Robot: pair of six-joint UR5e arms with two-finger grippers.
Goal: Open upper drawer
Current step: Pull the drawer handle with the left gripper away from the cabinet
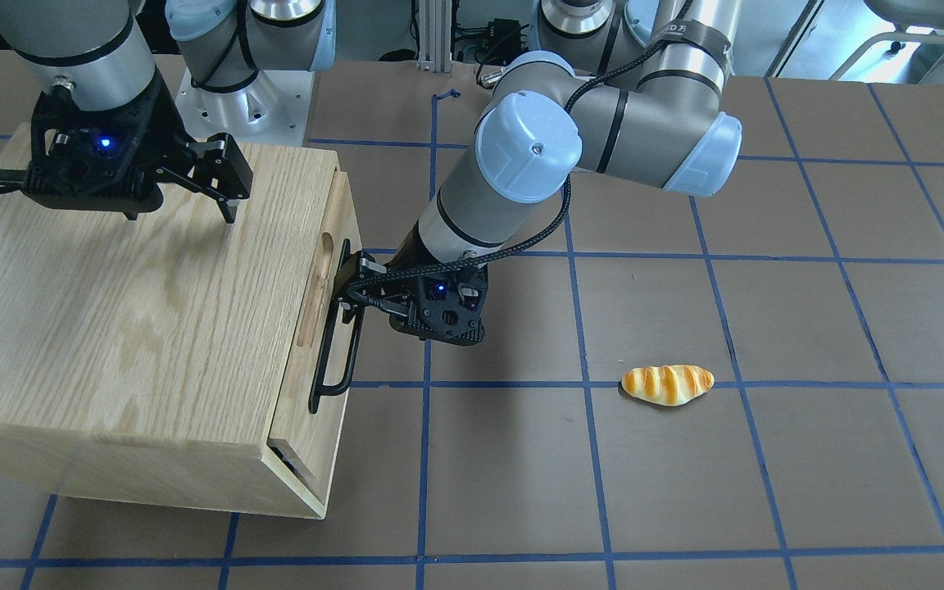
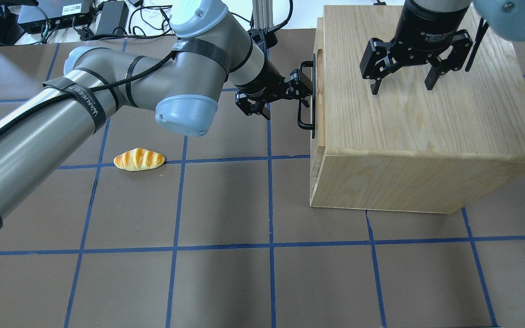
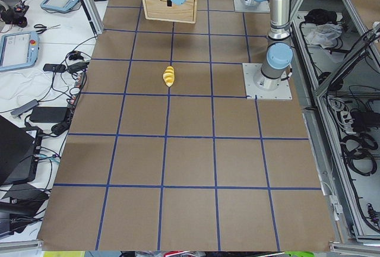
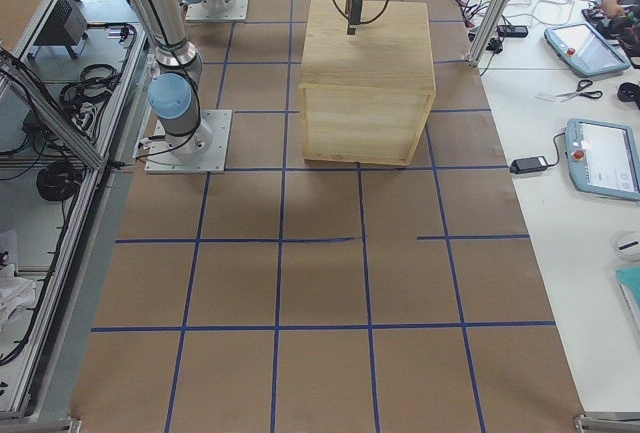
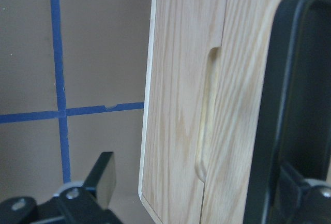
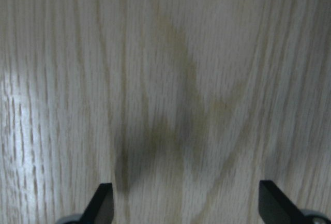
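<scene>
The upper drawer (image 1: pixel 296 385) is the top front panel of the oak cabinet (image 1: pixel 111 328), with a long black bar handle (image 1: pixel 333 352) and a narrow slot. My left gripper (image 1: pixel 349 283) is at the handle (image 2: pixel 306 114), open. In the left wrist view the bar (image 5: pixel 289 105) lies close to one finger and the other finger (image 5: pixel 103 175) is far off it. The drawer front (image 2: pixel 319 91) stands close to the cabinet box. My right gripper (image 2: pixel 401 87) is open and empty just above the cabinet top (image 2: pixel 426 136); its wrist view shows only wood grain between the fingertips (image 6: pixel 103 203).
A toy bread roll (image 1: pixel 667 384) lies on the brown table with blue tape lines, apart from the cabinet; it also shows in the overhead view (image 2: pixel 139 159). The plain lower front panel (image 5: pixel 176 105) sits below the upper drawer.
</scene>
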